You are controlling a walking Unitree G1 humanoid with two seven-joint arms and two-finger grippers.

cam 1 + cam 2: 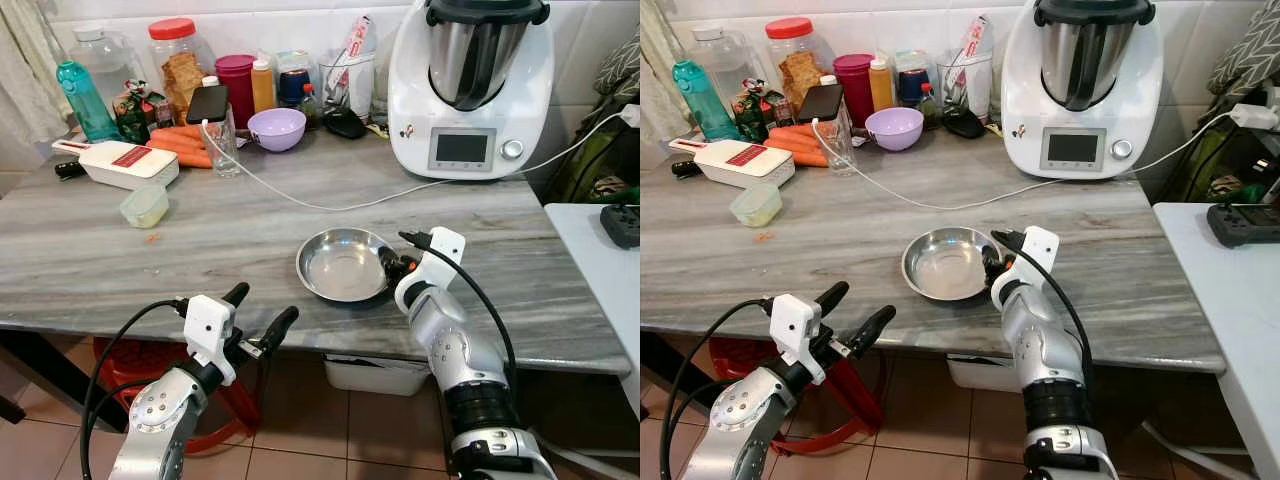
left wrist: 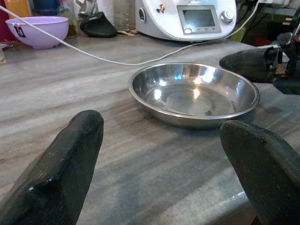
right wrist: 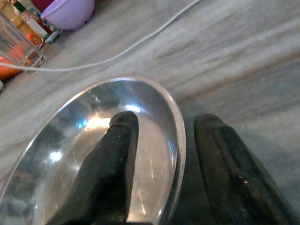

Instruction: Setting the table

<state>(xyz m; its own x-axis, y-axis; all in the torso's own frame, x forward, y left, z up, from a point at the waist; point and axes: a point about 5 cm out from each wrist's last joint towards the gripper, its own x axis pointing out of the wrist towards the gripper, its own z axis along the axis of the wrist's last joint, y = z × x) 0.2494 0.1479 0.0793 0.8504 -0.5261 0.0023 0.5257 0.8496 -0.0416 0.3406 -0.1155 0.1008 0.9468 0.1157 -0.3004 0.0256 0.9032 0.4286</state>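
Note:
A shallow steel bowl (image 1: 342, 265) sits empty near the front edge of the grey marble table (image 1: 150, 260). My right gripper (image 1: 392, 262) is at the bowl's right rim and stands open. In the right wrist view one finger (image 3: 117, 154) is inside the bowl (image 3: 61, 154) and the other finger (image 3: 225, 159) is outside, with the rim between them. My left gripper (image 1: 262, 305) hangs open and empty just before the table's front edge, left of the bowl, and its wrist view looks across the tabletop at the bowl (image 2: 194, 91).
A white food processor (image 1: 470, 85) stands at the back right, a phone's white cable (image 1: 300, 200) trailing across the table. A purple bowl (image 1: 277, 128), glass (image 1: 225, 150), carrots (image 1: 180, 145), slicer (image 1: 128, 163), jars and a small lidded tub (image 1: 145, 205) crowd the back left. A red stool (image 1: 130, 365) is underneath.

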